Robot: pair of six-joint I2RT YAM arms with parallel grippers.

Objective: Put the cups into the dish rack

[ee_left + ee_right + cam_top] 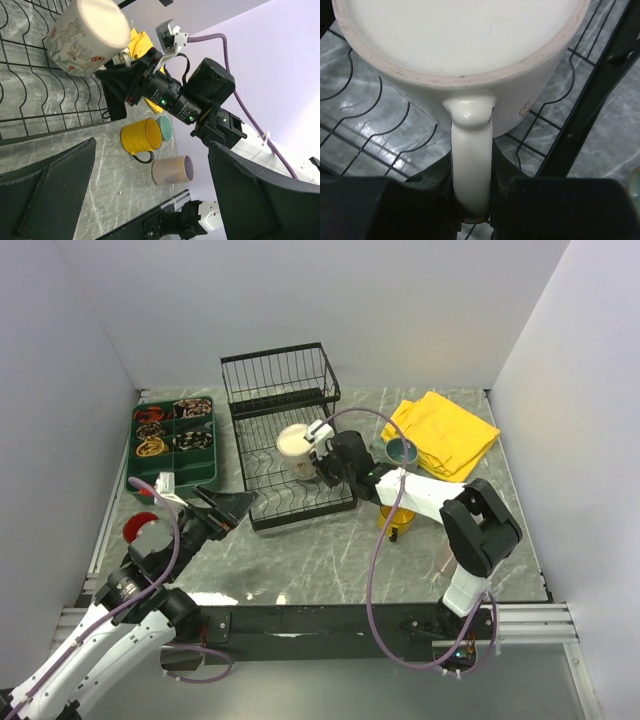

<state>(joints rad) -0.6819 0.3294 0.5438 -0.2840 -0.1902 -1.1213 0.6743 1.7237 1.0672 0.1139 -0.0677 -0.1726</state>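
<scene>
While right claw (320, 458) pinches cream mug (294, 441) by handle, inverted over the 1 dish rack (265, 475), left claw (236, 506) spread wide, near-left of rack. 5 mugs seen: yellow (141, 136), teal (166, 128), beige (172, 170) right of rack; red (140, 528) near-left.

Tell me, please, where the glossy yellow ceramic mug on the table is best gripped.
Probably by its handle loop, from the near table edge: the glossy yellow ceramic mug stands upright, handle pointing that way, and a teal mug sits close behind.
</scene>
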